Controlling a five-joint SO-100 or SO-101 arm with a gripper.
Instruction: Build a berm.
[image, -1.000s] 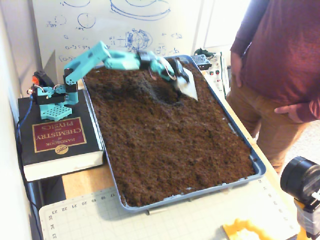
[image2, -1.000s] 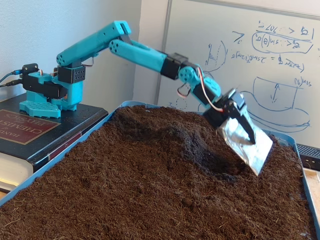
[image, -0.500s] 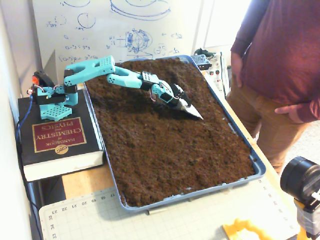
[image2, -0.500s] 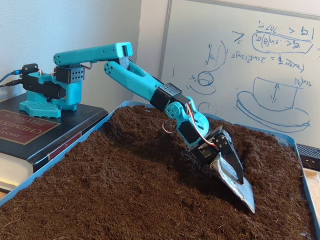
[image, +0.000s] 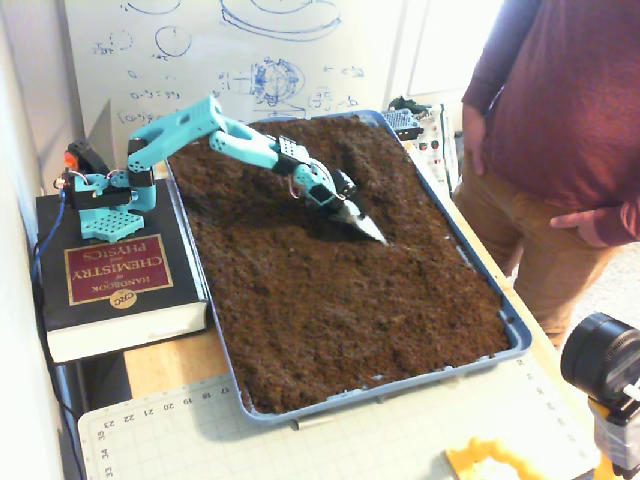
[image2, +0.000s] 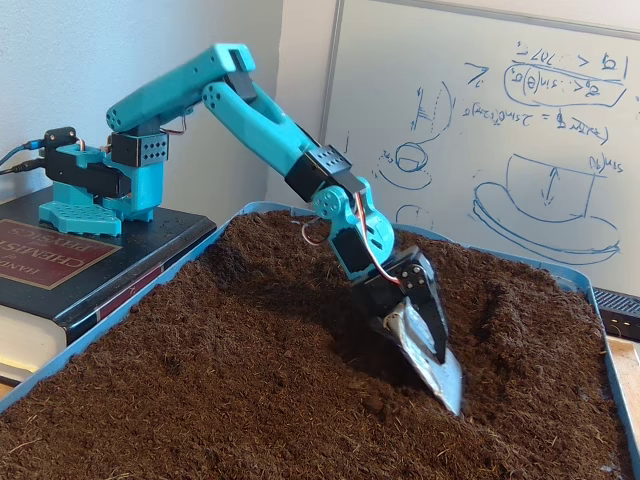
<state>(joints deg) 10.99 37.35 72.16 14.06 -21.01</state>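
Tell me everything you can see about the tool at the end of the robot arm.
The gripper ends in a flat, pointed, silvery metal-looking blade like a small trowel, mounted below a black housing on the teal arm. It points steeply down, its tip at or just in the loose dark brown soil, beside a dug hollow and a low raised ridge. Soil flecks cling to the blade. Separate fingers cannot be made out, so open or shut is unclear.

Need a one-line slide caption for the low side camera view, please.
Teal arm, mounted on a book, drives its metal scoop gripper into loose brown soil filling the blue tray, whiteboard behind.
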